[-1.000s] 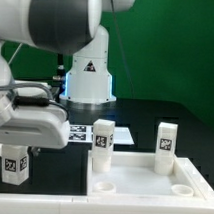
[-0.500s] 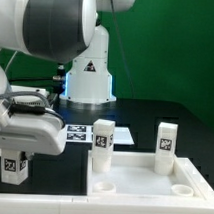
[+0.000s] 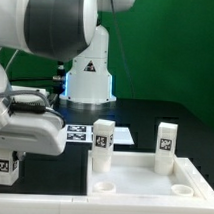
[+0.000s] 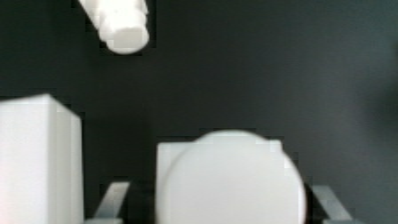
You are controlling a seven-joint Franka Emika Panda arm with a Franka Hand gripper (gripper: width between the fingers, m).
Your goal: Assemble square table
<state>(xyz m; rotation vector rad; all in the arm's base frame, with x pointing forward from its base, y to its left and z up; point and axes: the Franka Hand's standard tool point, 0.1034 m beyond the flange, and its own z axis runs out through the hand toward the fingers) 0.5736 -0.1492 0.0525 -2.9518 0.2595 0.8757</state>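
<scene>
Fingers (image 4: 118, 201) half-spread, astride upright white leg (image 4: 224, 175), gripping it

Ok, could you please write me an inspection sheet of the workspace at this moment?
Surface: black table top, dark and plain.
Job's things: square table slab; upright leg and second upright leg at its far side; near sockets empty; third leg at the gripper; white leg-like part in the wrist view, pose unclear.
Clutter: nothing seen.
Grippers: gripper has fingers on either side of the third leg; the leg is gripped.
Cables: some at the arm and gripper.
Surroundings: marker board, robot base, green backdrop.
</scene>
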